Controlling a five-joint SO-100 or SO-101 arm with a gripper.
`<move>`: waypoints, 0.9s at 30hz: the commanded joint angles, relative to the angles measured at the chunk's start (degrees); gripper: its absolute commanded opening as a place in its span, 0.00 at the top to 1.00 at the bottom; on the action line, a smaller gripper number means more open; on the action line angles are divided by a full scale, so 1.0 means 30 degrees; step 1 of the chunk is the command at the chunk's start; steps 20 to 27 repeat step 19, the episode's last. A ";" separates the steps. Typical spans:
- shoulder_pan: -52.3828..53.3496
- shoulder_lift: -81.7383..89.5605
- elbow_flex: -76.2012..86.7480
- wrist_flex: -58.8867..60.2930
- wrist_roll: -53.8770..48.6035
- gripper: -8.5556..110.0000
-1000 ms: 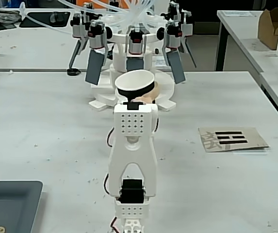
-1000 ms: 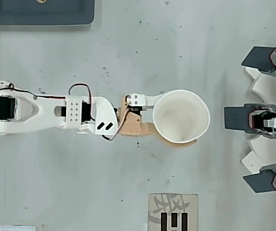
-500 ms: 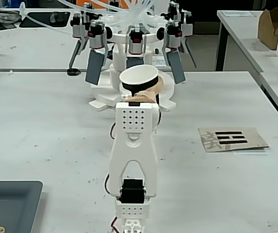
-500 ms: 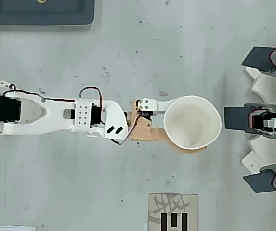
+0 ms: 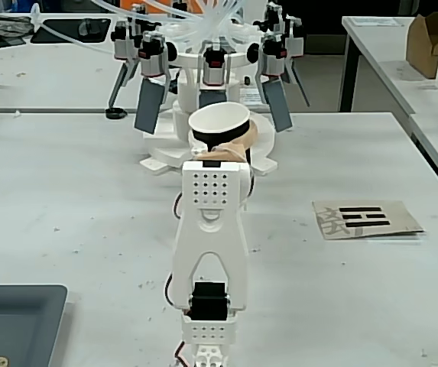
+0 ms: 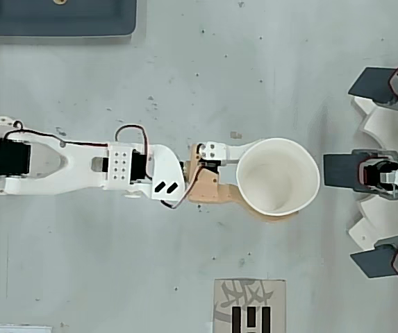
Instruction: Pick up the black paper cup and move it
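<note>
One black paper cup with white rim, one dark grey plastic tray, one printed cardboard card beside the cup.

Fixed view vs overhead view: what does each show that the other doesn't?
Only the fixed view shows the black paper cup's black outer wall, the cardboard box on the side table, and the tubing above the white machine.

Only the overhead view shows straight down into the cup's white inside, with the claw closed around it, one white finger and one tan finger.

Both show the printed card, the grey tray and the machine's dark paddles.
</note>
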 commanded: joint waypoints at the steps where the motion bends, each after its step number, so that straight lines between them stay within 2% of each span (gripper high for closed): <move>1: 0.0146 0.0234 -0.0967 0.0059 0.0117 0.83; 27: 0.0146 0.0937 -0.1260 0.1494 0.0527 0.84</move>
